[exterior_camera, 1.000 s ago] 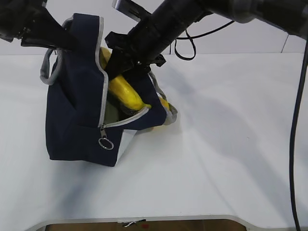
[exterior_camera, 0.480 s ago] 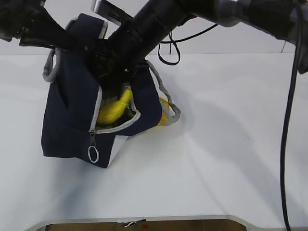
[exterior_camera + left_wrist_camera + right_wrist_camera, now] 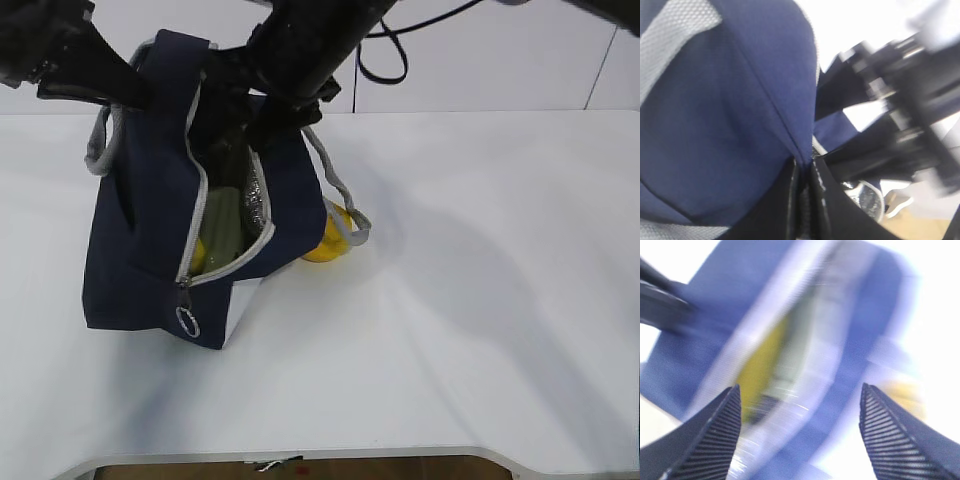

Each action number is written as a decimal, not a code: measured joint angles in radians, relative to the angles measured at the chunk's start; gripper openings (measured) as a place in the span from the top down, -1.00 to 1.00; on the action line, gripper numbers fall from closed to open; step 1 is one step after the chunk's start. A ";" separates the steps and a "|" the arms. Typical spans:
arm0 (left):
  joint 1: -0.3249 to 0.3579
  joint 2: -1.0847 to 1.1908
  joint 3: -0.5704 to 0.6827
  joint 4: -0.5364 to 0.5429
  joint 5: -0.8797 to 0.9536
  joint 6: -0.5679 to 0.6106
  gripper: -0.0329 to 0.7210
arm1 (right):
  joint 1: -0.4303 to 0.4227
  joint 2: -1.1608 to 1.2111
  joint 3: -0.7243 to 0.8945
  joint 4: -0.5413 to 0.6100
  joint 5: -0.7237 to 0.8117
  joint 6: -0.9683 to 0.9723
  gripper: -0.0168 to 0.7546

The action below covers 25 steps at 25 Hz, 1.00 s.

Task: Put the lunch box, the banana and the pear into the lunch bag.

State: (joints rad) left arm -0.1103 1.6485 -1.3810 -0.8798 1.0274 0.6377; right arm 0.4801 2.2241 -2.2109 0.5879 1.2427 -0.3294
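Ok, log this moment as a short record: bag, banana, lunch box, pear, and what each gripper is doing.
bag: on the table, top unzipped and gaping
banana: inside the bag, only a yellow sliver shows
lunch box: inside the bag, pale green lid visible
pear: outside, on the table against the bag's right side
left gripper: shut on the bag's fabric edge
right gripper: open, empty, above the bag's opening

No text, label or number could be read anywhere (the lunch bag bore none).
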 joint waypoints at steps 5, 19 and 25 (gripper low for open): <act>0.000 0.000 0.000 0.053 -0.002 0.000 0.87 | -0.002 -0.087 -0.006 -0.089 0.002 0.017 -0.56; 0.156 -0.002 0.000 0.250 0.005 -0.125 0.87 | -0.002 -0.148 0.012 -0.508 0.008 0.125 -0.56; 0.161 -0.002 0.000 0.334 0.005 -0.167 0.87 | -0.002 -0.116 0.139 -0.526 0.008 0.127 -0.56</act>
State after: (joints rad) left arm 0.0503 1.6466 -1.3810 -0.5454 1.0323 0.4703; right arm 0.4783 2.1079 -2.0721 0.0619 1.2506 -0.2020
